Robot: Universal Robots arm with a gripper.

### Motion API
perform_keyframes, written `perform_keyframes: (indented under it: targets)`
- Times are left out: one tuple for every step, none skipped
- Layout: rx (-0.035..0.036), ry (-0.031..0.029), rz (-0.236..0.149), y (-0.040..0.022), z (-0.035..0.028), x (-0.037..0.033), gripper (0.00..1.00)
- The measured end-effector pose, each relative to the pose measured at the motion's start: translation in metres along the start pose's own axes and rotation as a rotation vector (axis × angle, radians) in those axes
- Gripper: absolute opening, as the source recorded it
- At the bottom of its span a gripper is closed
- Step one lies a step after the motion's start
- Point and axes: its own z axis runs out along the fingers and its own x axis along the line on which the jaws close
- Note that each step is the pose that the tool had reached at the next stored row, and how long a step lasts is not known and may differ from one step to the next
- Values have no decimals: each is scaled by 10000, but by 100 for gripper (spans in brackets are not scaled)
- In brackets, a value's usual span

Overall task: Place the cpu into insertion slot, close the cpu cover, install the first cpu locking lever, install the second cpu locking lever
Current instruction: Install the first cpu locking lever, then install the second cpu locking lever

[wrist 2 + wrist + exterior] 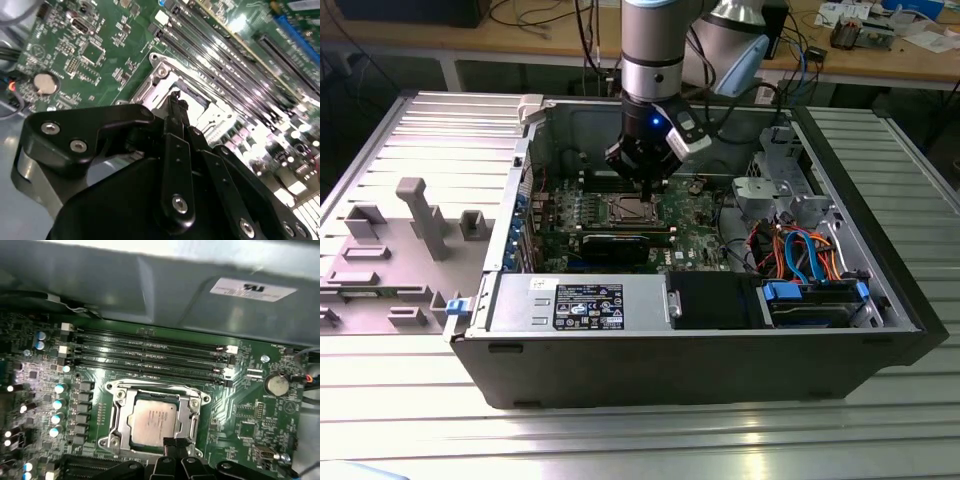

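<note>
The cpu [151, 421], a silver-grey square chip, lies flat in the insertion slot [116, 440] on the green board. The cpu cover [190, 412], a silvery frame, lies down around the chip, whose top shows through its window. A thin wire locking lever [155, 386] runs along the socket's edge nearest the memory slots. My gripper [173, 443] hangs just above the socket's edge opposite the memory slots, its black fingers [176, 112] pressed together with nothing visible between them. In the exterior view the gripper [644, 187] is inside the open computer case, directly over the socket [629, 210].
Long black memory slots [150, 352] run beside the socket. A coin battery [276, 384] sits on the board. The case's grey wall [150, 285] rises behind the slots. A power supply [580, 303], drive bay [815, 300] and coloured cables [800, 250] fill the case's front and right.
</note>
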Motion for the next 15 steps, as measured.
perform_keyframes:
  targets:
    - [4, 1, -2, -2, -33, -1, 11]
    - [5, 1, -4, -3, -61, -2, 11]
    - [6, 1, -5, -5, -82, -2, 11]
    - [5, -1, -5, -4, -81, -2, 11]
    - [4, -1, -5, -4, -82, -2, 11]
    - [6, 0, -5, -4, -83, -2, 11]
    - [7, 1, -5, -5, -83, -2, 11]
    - [6, 0, -5, -5, -83, -2, 11]
    - [7, 0, -5, -5, -84, -3, 11]
    - [7, 1, -5, -5, -85, -2, 11]
    - [7, 0, -5, -5, -86, -2, 11]
    - [7, 1, -5, -5, -87, -2, 11]
    - [8, 2, -5, -6, -87, -2, 11]
    - [10, 3, -7, -13, -88, -1, 11]
    - [8, 0, -6, -23, -86, 0, 11]
